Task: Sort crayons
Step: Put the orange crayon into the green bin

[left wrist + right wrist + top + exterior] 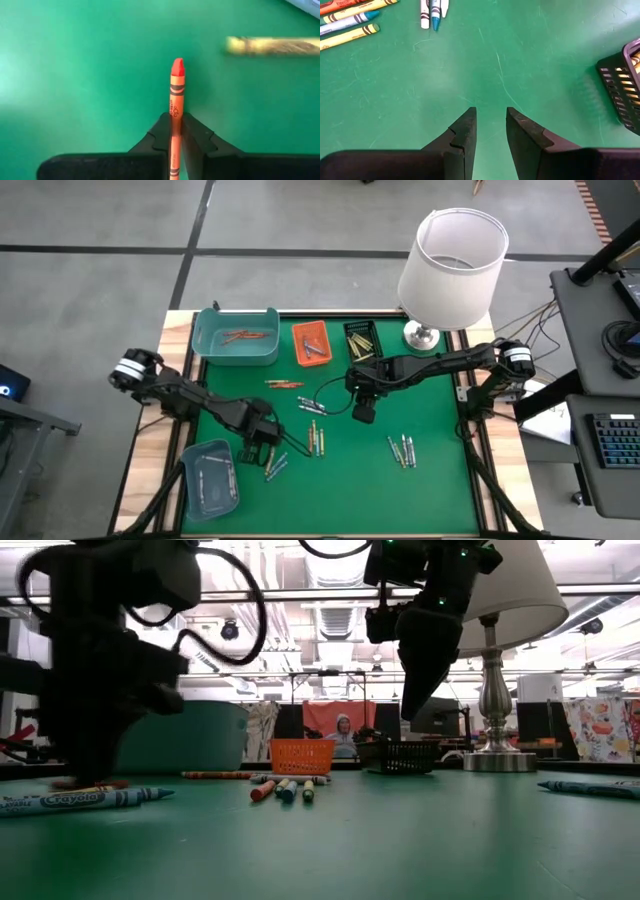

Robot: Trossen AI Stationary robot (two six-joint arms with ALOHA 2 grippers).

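My left gripper is at the near left of the green mat, shut on an orange crayon. It also shows in its wrist view. My right gripper hangs open and empty above the mat's middle. It also shows in its wrist view and raised in the low view. Loose crayons lie flat on the mat in groups. A teal tray holds red and orange crayons, an orange tray grey ones, and a black tray yellow ones. My left gripper pinches the orange crayon's wrapped shaft between its two fingers. The crayon lies along the fingers, and its pointed tip sticks out past their free ends. The gripper is low over the mat; whether the crayon is clear of it, I cannot tell.
A second bluish tray with several crayons sits at the near left corner. A lamp with a white shade stands at the far right, its base beside the black tray. A yellow crayon lies near my left gripper.
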